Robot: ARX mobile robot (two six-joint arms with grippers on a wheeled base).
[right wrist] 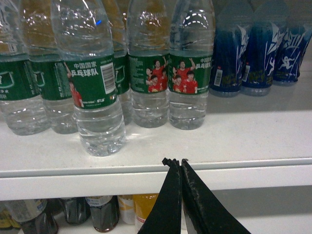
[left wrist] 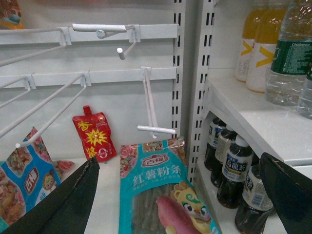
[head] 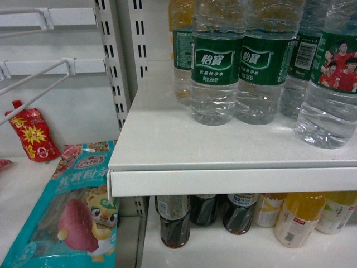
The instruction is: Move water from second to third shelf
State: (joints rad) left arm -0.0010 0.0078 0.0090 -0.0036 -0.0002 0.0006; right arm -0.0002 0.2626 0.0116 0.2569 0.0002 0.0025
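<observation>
Water bottle (right wrist: 97,92) on shelf (right wrist: 234,136), beyond pressed-together right fingers (right wrist: 176,168); left fingers (left wrist: 73,200) spread apart.

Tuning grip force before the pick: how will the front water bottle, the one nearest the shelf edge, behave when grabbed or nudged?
The water bottle looks full, so probably heavy for its size. Its clear ribbed wall looks thin and likely dents under a hard squeeze. It stands tall on a narrow base near the shelf edge, so a high push may tip it. The plastic appears glossy, possibly slippery.
</observation>
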